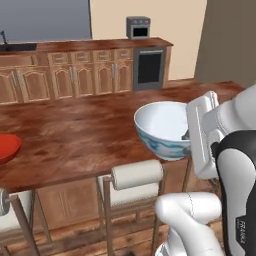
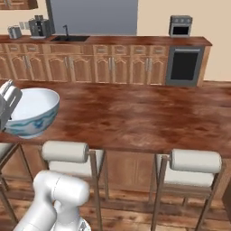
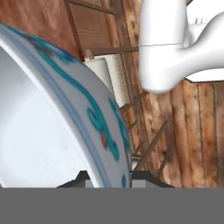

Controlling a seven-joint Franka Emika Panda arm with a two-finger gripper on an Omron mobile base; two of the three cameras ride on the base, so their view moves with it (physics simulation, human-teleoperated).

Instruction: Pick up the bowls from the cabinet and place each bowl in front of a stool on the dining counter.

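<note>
Tool (image 3: 107, 177) pinches white bowl (image 1: 162, 127) rim above dining counter (image 1: 75, 132).

Dining counter (image 1: 75, 130) wood-grain top; red bowl (image 1: 7, 147) resting at left.

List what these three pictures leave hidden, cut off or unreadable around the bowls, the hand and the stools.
- Red bowl: left base view, cut by the left edge; only part shows.
- Hand: hand view, fingertips cut by the bottom edge, the rim of the patterned bowl between them.
- Whether that bowl touches the dining counter: its base hides the contact.
- Stool legs: left base view, hidden behind the robot's body.
</note>
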